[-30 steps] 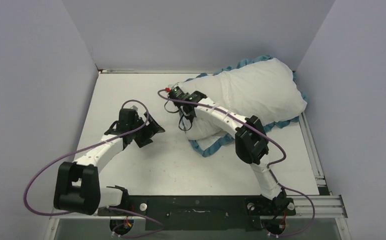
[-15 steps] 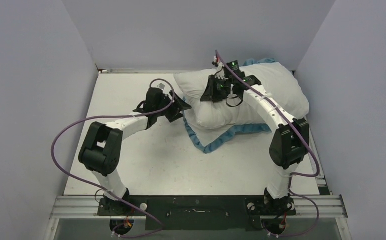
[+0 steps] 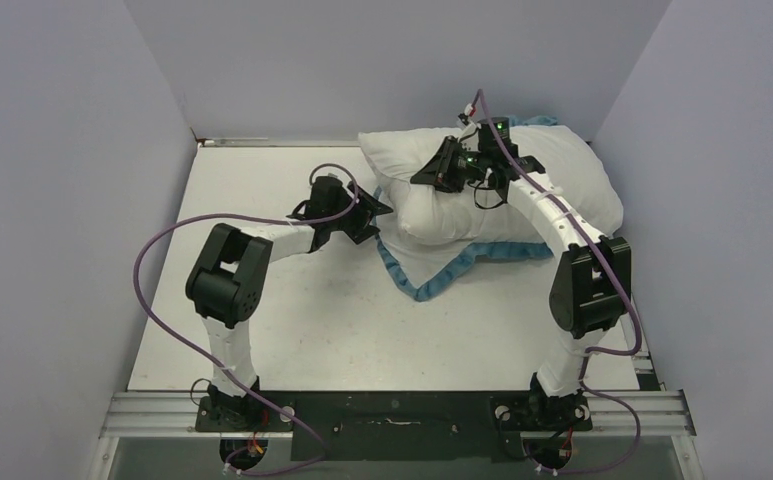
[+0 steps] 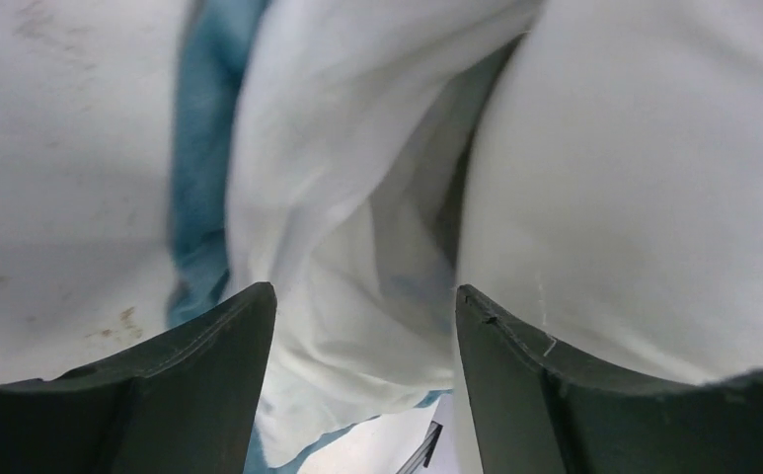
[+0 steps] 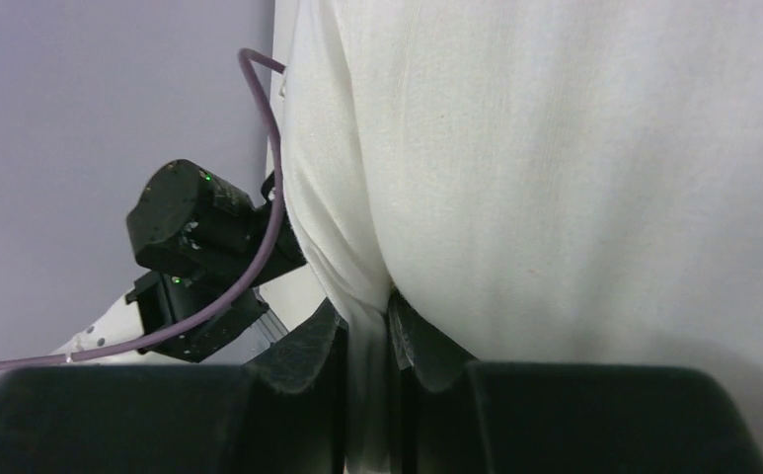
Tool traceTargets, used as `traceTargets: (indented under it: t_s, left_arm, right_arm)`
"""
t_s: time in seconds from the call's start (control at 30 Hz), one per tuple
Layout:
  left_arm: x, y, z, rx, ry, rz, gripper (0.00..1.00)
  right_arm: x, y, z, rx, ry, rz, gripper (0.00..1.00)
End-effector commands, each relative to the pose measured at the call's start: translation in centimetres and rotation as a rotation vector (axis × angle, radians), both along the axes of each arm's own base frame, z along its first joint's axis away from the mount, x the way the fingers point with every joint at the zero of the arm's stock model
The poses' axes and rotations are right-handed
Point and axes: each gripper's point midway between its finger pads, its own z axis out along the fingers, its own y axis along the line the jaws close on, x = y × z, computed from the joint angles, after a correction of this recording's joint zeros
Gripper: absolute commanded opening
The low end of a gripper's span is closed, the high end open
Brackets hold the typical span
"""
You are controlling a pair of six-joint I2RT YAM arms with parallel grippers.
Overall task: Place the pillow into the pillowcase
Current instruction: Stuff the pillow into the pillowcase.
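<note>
Step in hand, as judged: opening the case mouth while one end of the pillow is held up; insertion not yet begun. The pillow (image 3: 537, 185) lies at the 1 o'clock corner of the counter (image 3: 282, 320), wholly outside the pillowcase (image 3: 432, 287). The case is spread beneath it, its blue ruffled edge showing along the pillow's 6 to 7 o'clock side. The right pincer (image 3: 440, 172) is clamped on a pinch of the pillow's white fabric near its 10 o'clock end, which stands raised above the case. The left pincer (image 3: 374, 216) sits low at the 9 o'clock end, jaws apart, with a loose white fold of the case between them and nothing gripped. The blue edge lies just outside one finger, the pillow just beside the other. The next move, in my judgement, calls for closing on one layer only of that fold, then drawing it toward 9 o'clock to gape the mouth; taking both layers would seal it. Room: the back wall (image 3: 362, 70) and right wall (image 3: 702, 200) stand close to the pillow at 12 and 3 o'clock, allowing no travel there. Open counter runs from 6 through 9 o'clock.
</note>
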Motion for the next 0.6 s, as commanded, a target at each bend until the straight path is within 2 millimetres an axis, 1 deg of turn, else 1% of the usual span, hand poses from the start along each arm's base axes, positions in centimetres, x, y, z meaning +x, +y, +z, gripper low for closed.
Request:
traceTargets:
  t_s: [0.0, 0.07, 0.17, 0.23, 0.27, 0.33, 0.4, 0.43, 0.5, 0.57]
  left_arm:
    - [0.5, -0.1, 1.5, -0.051, -0.054, 0.038, 0.63]
    - [0.5, -0.9, 1.6, -0.048, -0.067, -0.005, 0.57]
    - [0.7, -1.9, 1.7, -0.028, -0.088, -0.045, 0.43]
    - [1.0, -2.4, 1.9, -0.021, -0.1, -0.065, 0.4]
    - [1.1, -2.6, 2.1, -0.019, -0.111, -0.074, 0.4]
    - [1.1, -2.8, 1.8, -0.005, -0.106, -0.078, 0.41]
    - [1.0, -3.1, 1.1, 0.006, -0.095, -0.09, 0.42]
    - [0.8, -3.3, 0.4, 0.019, -0.081, -0.098, 0.43]
    - [0.5, -3.6, -0.9, 0.044, -0.056, -0.12, 0.5]
    - [0.1, -3.8, -2.4, 0.082, -0.035, -0.154, 0.6]
  right_arm:
    - [0.1, -0.2, 5.6, 0.114, -0.103, -0.004, 0.05]
    - [0.1, -0.4, 5.5, 0.111, -0.101, -0.006, 0.05]
    - [0.1, -0.3, 5.5, 0.112, -0.102, -0.004, 0.05]
    - [0.1, -0.3, 5.6, 0.113, -0.104, -0.001, 0.05]
    - [0.1, -0.3, 5.6, 0.111, -0.104, -0.002, 0.05]
    - [0.1, -0.4, 5.6, 0.106, -0.105, -0.004, 0.05]
    - [0.1, -0.4, 5.5, 0.106, -0.103, -0.004, 0.05]
    - [0.1, -0.4, 5.4, 0.105, -0.102, -0.005, 0.05]
    - [0.1, -0.4, 5.4, 0.104, -0.101, -0.007, 0.05]
    - [0.1, -0.4, 5.3, 0.103, -0.101, -0.005, 0.05]
